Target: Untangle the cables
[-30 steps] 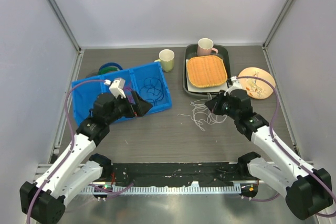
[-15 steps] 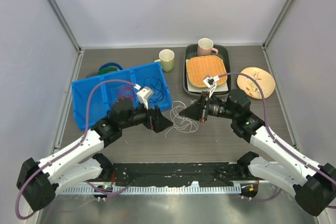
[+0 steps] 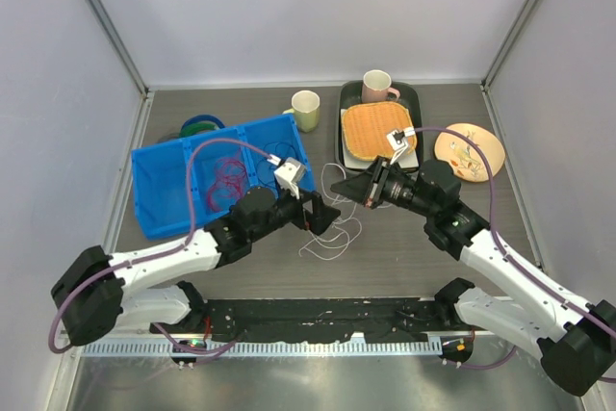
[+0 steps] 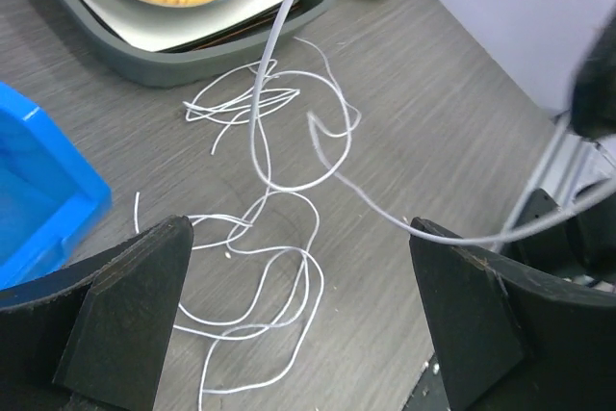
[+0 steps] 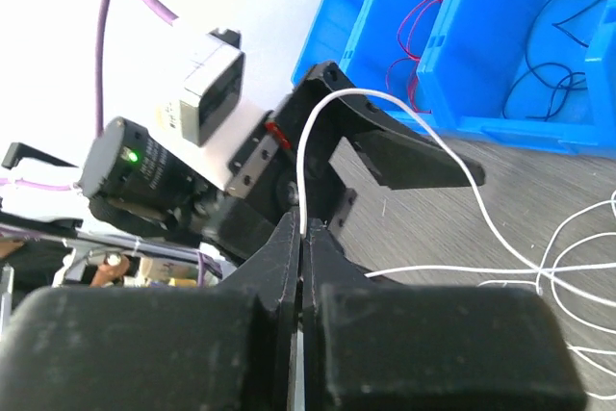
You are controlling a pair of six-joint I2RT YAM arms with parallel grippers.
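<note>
Last sec both my arms closed in on mid-table. My right gripper (image 3: 339,186) was down at the thin white thread-like cables (image 3: 332,236) beside the dark grey plastic tray (image 3: 343,156). It has since swung left and up w/ one strand. Its fingers are pressed together on that white wire, and the wrist view shows the wire rising straight out of the pinch. The rest of the white bunch slid along w/ the pull and now lies on the table btwn the two grippers, with some strands right beside the tray.

My left gripper (image 3: 322,214) has come off the blue plastic divided bin (image 3: 159,209). It now hangs well above the white bunch, fingers spread wide, holding nothing. The lifted strand crosses btwn them.

Red wire loops (image 3: 229,180) sit in the bin's middle compartment and black loops (image 5: 563,40) in the one next to it. So I reckon white is the last lot to sort.

W/ one end raised I have a line to work against. The left prob. needs to pin or take a different loop, else the whole knot just drags along.
</note>
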